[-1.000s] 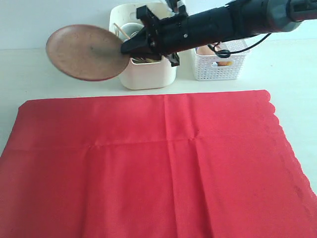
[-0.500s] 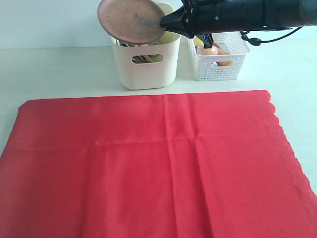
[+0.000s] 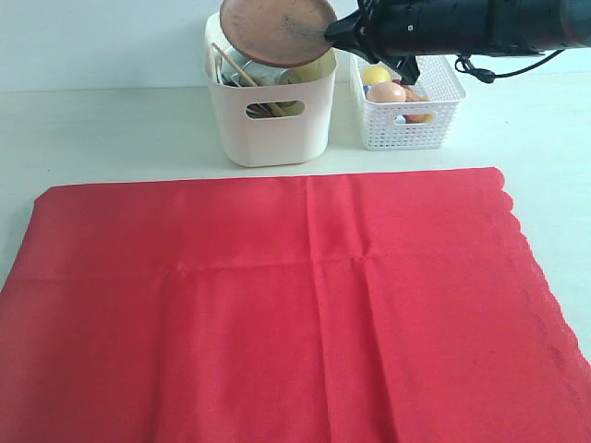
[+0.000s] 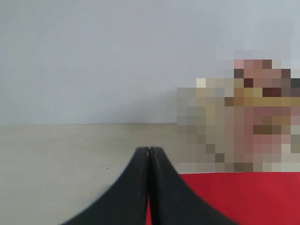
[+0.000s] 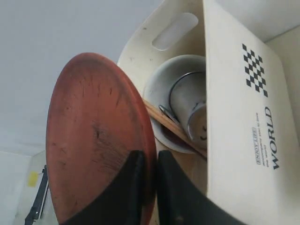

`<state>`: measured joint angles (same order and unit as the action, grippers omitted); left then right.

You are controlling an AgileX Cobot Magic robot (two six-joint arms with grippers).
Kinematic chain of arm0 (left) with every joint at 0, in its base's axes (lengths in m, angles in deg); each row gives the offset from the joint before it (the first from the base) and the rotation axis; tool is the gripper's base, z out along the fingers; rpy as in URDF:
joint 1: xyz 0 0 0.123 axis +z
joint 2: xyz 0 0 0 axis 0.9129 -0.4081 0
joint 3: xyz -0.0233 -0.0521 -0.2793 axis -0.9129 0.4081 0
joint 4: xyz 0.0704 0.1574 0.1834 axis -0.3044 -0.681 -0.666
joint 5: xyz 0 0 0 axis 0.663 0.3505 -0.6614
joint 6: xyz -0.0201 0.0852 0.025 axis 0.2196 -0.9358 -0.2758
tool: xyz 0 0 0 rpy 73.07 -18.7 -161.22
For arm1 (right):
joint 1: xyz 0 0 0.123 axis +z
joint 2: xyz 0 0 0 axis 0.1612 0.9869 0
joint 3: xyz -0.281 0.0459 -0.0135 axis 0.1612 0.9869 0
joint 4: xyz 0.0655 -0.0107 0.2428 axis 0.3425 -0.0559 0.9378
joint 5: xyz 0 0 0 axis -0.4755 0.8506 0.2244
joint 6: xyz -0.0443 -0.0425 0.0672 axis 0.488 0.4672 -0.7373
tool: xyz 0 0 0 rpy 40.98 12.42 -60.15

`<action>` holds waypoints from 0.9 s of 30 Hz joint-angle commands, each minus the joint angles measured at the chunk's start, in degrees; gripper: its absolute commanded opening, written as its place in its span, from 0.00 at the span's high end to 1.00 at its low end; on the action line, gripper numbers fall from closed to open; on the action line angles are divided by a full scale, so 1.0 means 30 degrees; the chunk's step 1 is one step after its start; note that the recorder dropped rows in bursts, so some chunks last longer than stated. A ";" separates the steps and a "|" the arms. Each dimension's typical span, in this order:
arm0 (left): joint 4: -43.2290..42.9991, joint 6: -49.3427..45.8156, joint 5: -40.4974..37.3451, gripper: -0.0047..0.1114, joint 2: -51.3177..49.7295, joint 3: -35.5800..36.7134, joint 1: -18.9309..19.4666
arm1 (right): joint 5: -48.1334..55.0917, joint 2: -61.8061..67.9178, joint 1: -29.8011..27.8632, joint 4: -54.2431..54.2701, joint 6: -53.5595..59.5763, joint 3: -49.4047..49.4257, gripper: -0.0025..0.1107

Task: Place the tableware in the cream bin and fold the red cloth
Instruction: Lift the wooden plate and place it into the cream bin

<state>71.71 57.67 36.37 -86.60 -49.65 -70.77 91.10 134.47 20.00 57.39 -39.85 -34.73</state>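
Observation:
My right gripper (image 3: 331,35) (image 5: 151,157) is shut on the rim of the round brown wooden plate (image 3: 277,28) (image 5: 98,136), holding it tilted just above the open top of the cream bin (image 3: 268,120) (image 5: 243,117). Inside the bin lie the white bowl (image 5: 161,89), the steel cup (image 5: 190,103) and the chopsticks (image 3: 235,65) (image 5: 171,126). The red cloth (image 3: 295,305) (image 4: 243,197) lies spread flat across the table in front of the bin. My left gripper (image 4: 149,150) is shut with nothing in it, held level well above the table; the exterior view does not show it.
A white lattice basket (image 3: 411,115) stands right of the bin, holding a lemon (image 3: 374,74) and an egg (image 3: 386,92). My right arm reaches in over it from the right. Bare pale tabletop (image 3: 102,129) lies left of the bin.
My right gripper has carried the plate from left of the bin back and to the right; it now hangs over the bin's opening. The cloth has not moved.

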 commanded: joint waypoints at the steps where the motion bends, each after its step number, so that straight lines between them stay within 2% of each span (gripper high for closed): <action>1: 0.0080 0.0007 -0.0083 0.94 0.0123 0.0061 -0.0094 | 0.0030 -0.0279 -0.0021 0.0390 0.0186 -0.0050 0.82; 7: 0.0080 0.0007 -0.0083 0.94 0.0123 0.0061 -0.0094 | 0.0088 -0.0279 -0.0021 0.0356 0.0186 -0.0050 0.53; 9: 0.0080 0.0007 -0.0083 0.94 0.0123 0.0061 -0.0094 | 0.0473 -0.0279 -0.0021 0.0356 0.0186 -0.0050 0.47; 12: 0.0080 0.0007 -0.0083 0.94 0.0123 0.0061 -0.0094 | 0.1765 -0.0279 -0.0071 0.0356 0.0186 -0.0050 0.42; 21: 0.0080 0.0007 -0.0083 0.94 0.0123 0.0061 -0.0094 | 0.6979 -0.0279 -0.0743 -0.0079 0.0139 -0.0050 0.47; 27: 0.0080 0.0007 -0.0083 0.94 0.0123 0.0061 -0.0094 | 0.9799 -0.0321 -0.1591 -0.1303 0.0146 -0.0050 0.63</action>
<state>71.71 57.67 36.37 -86.60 -49.65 -70.77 116.22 134.21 16.52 55.67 -39.85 -34.73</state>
